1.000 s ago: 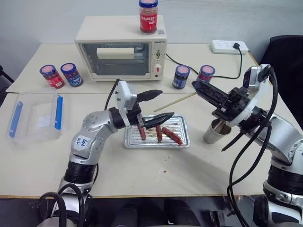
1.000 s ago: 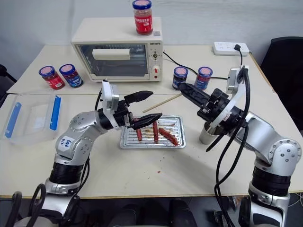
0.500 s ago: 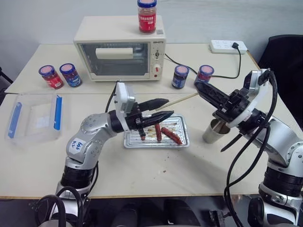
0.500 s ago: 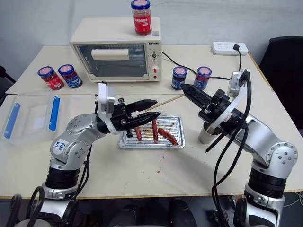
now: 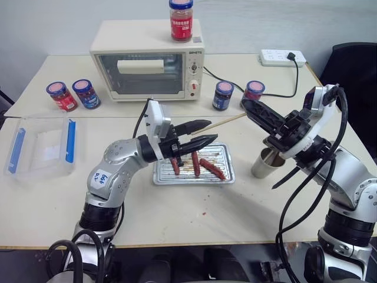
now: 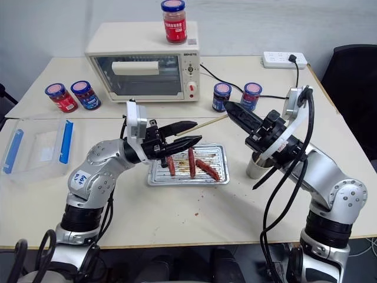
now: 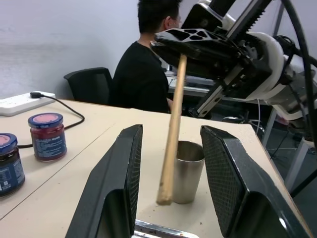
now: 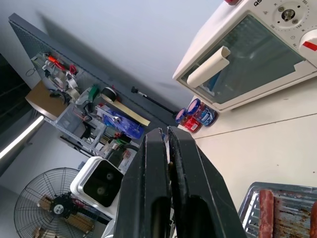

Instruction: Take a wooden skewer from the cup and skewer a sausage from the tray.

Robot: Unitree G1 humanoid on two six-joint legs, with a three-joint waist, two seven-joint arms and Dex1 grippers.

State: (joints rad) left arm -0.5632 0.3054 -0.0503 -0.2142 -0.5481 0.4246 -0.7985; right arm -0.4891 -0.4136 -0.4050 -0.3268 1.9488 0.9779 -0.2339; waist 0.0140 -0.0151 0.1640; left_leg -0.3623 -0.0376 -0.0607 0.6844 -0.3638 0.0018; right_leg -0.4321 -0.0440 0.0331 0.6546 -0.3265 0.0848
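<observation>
Two claws meet above the tray point(image 5: 227, 175): the right claw point(image 5: 246, 107) is clamped on the wooden skewer point(image 5: 225, 123), whose free end sits between the parted, untouching fingers of the left claw point(image 5: 206, 132). The sausages lie below. Likely a handover or regrip; next, the left should close squarely on the stick.

Head stereo pair looks down and forward over the table point(image 5: 235, 206), from a bit back, so both eyes catch the same spread: toaster oven point(image 5: 150, 59) at the far edge, tray point(image 5: 194, 171) in the middle, both arms. The left wrist cam sits low and close, facing across the table toward the cup point(image 7: 188, 171) and a seated person point(image 7: 143, 69) behind. The right wrist cam tilts upward, catching the oven and a corner of the tray too.
</observation>
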